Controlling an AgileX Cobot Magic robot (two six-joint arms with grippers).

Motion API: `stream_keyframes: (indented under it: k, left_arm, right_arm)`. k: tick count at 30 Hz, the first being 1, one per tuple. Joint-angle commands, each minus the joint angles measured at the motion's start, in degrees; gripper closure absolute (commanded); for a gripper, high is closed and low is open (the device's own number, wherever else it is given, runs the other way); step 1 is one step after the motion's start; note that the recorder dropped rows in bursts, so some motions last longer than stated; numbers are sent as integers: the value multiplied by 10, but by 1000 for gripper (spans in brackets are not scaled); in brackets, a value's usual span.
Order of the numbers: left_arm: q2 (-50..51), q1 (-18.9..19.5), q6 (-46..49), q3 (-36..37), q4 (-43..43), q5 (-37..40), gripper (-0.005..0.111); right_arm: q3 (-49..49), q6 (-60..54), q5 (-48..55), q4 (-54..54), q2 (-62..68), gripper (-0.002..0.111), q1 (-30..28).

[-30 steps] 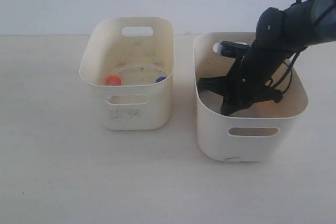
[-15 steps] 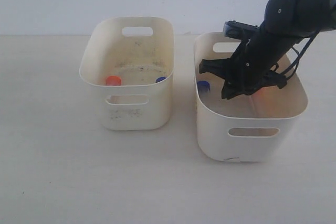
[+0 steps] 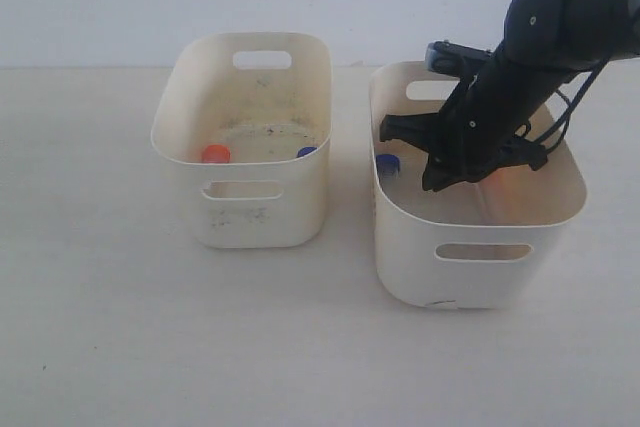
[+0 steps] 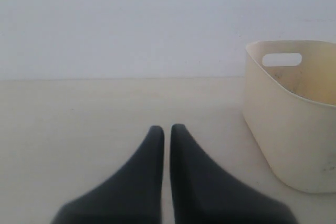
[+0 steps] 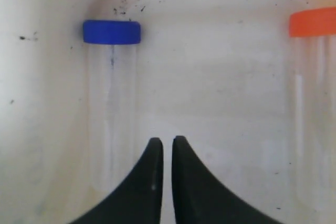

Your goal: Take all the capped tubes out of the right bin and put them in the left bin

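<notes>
My right gripper hangs inside the right bin, shut and holding nothing. In the right wrist view the shut gripper points at the bin floor between two lying capped tubes. The blue-capped tube lies on one side and the orange-capped tube on the other, neither touched. The blue cap shows by the bin's left wall. The left bin holds an orange-capped tube and a blue-capped tube. My left gripper is shut and empty above bare table.
The two bins stand side by side on a pale table, with a narrow gap between them and a white wall behind. The left wrist view shows the outer wall of a cream bin just beside the left gripper.
The right arm has lifted up and back from deep in the right bin, uncovering the blue cap at the left wall. Over the last half second it holds still.
</notes>
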Motion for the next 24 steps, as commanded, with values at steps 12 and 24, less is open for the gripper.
stream_keyframes:
  k: [12, 24]
  left_arm:
    - [2, -4, -2, -1, -2, -4, 102]
    - [2, -4, -2, -1, -2, -4, 102]
  right_arm:
    - [2, 6, -12, -6, -4, 59, -2]
    - [2, 2, -8, -10, -3, 49, -2]
